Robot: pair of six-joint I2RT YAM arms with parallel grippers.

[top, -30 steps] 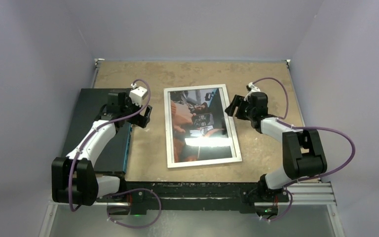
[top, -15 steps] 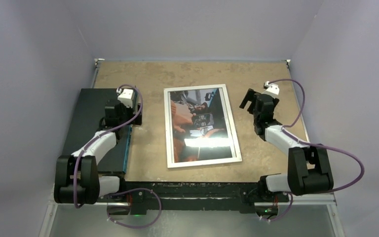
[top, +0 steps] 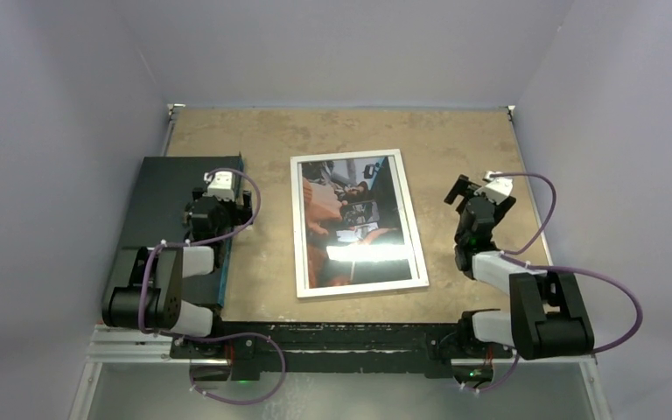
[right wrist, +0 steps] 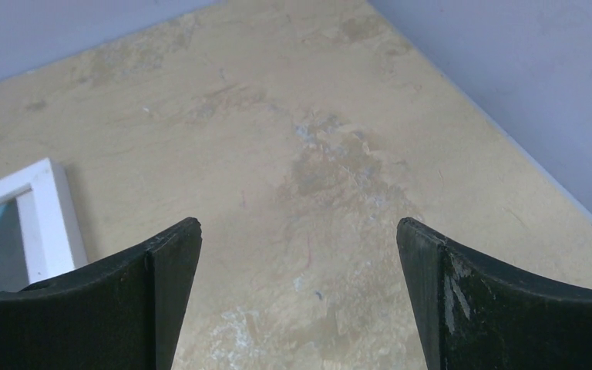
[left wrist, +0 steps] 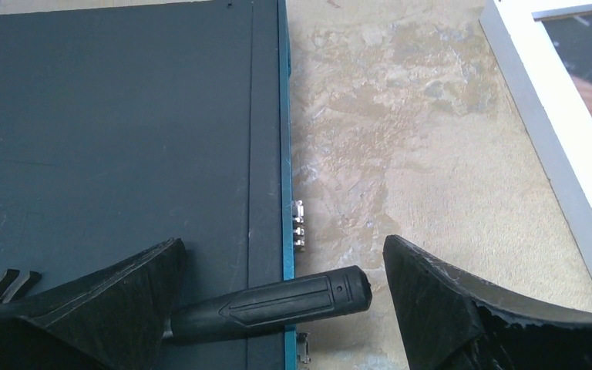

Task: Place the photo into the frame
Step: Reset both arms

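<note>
White border all the way round and the print sitting square inside it, so I'd call this one basically done. The frame (left wrist: 559,127) lies flat and face up around the middle of the tabletop, long sides running from the near edge toward the far edge, a bit skewed. The photo (top: 354,219) is inside it: orange-brown, black and blue patches, with a bright streak of glare across the lower half, which I'm guessing is the pane. My left pincer (left wrist: 284,258) is spread wide, gripping nothing, over the inner edge of the dark board (left wrist: 116,116) by the left edge. My right pincer (right wrist: 299,227) is spread and bare too, over plain table (right wrist: 331,154) toward the right edge. Both are well apart from the frame, probably so nothing knocks it.
</note>
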